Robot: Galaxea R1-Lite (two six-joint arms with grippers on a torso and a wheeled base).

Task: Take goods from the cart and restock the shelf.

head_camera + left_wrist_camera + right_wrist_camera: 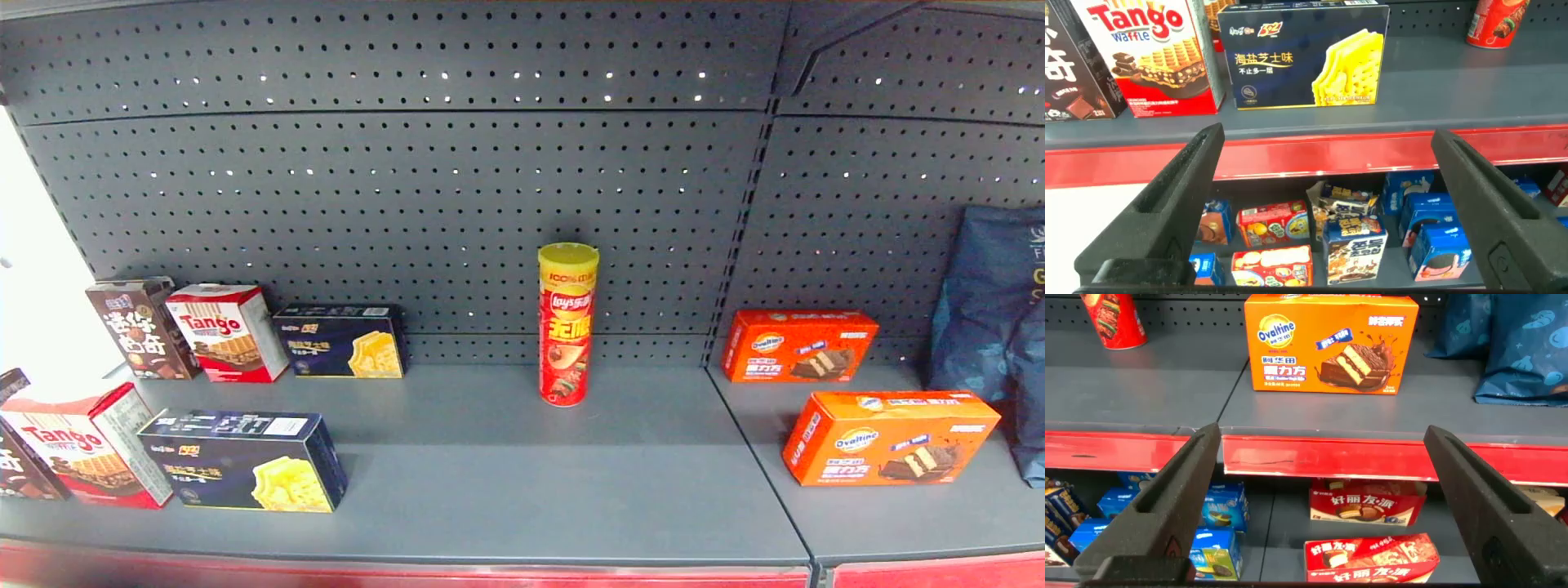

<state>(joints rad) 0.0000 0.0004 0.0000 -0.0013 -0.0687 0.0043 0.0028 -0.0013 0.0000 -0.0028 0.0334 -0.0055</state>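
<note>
Restocking judged barely begun: the grey metal shelf [506, 490] holds one upright red-and-yellow crisp tube [566, 327] at far centre, a dark-blue cardboard box [245, 461] near left and an orange cardboard box [890, 437] near right, while the left gripper [1327, 139] and right gripper [1321, 433] sit spread wide, empty, before its near edge.

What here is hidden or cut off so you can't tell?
Head view: brown box at the left edge, cut by the frame and covered by the red wafer box.
Head view: blue bag, running off the right edge.
Left wrist view: lower-shelf cartons, partly behind the open left gripper.
Right wrist view: red can, top cut by the frame.
</note>
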